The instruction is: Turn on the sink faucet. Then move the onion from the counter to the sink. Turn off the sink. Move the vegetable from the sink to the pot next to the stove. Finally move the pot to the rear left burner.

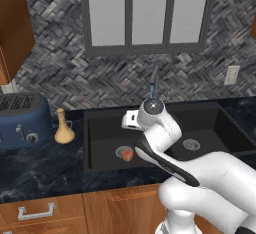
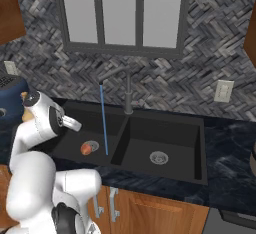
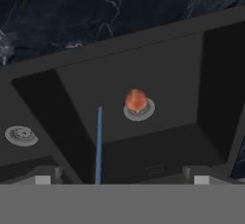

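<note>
Dark marbled counter (image 1: 45,170) surrounds the black double sink (image 2: 165,175), where the onion (image 3: 136,99) rests on the drain of one basin, ahead of and below the gripper (image 3: 122,173). Its fingers stand spread and empty. Water (image 2: 103,120) streams from the faucet (image 2: 128,94), rinsing beside the onion, so shutting the faucet off looks next.
</note>
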Robot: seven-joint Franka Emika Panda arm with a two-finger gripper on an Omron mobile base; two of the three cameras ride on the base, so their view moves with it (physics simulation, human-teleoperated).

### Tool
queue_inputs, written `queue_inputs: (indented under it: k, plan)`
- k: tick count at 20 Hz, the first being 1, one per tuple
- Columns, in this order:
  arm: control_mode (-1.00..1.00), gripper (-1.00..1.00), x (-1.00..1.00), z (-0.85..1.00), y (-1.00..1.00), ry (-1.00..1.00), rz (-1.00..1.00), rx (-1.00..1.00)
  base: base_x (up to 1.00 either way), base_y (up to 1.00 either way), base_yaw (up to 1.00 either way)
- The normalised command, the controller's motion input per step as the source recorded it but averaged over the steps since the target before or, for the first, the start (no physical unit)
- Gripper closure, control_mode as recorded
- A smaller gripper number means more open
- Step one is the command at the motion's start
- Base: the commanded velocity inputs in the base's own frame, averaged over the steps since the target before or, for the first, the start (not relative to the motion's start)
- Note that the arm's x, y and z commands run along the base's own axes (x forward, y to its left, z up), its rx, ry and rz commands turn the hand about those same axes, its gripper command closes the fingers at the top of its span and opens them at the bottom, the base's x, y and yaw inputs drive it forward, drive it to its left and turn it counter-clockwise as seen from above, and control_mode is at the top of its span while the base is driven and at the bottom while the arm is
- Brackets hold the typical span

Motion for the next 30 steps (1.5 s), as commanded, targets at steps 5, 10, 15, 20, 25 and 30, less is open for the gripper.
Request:
queue_inputs:
  k: [5, 10, 15, 20, 25, 30]
  plan:
    - [-1.00, -1.00, -0.60, 0.30, -0.31, -0.04, -0.01, 0.00, 0.00, 0.00, 0.00]
    - [-1.00, -1.00, -0.46, 0.33, -0.47, -0.03, 0.00, 0.01, 0.00, 0.00, 0.00]
    - [-1.00, -1.00, -0.24, 0.33, -0.59, 0.00, -0.02, 0.03, 0.00, 0.00, 0.00]
    - [-1.00, -1.00, -0.13, 0.33, -0.65, 0.00, -0.02, 0.05, 0.00, 0.00, 0.00]
    - [-1.00, -1.00, -0.03, 0.25, -0.68, 0.00, -0.02, 0.07, 0.00, 0.00, 0.00]
    - [-1.00, -1.00, 0.00, 0.02, -0.62, 0.00, -0.04, 0.12, 0.00, 0.00, 0.00]
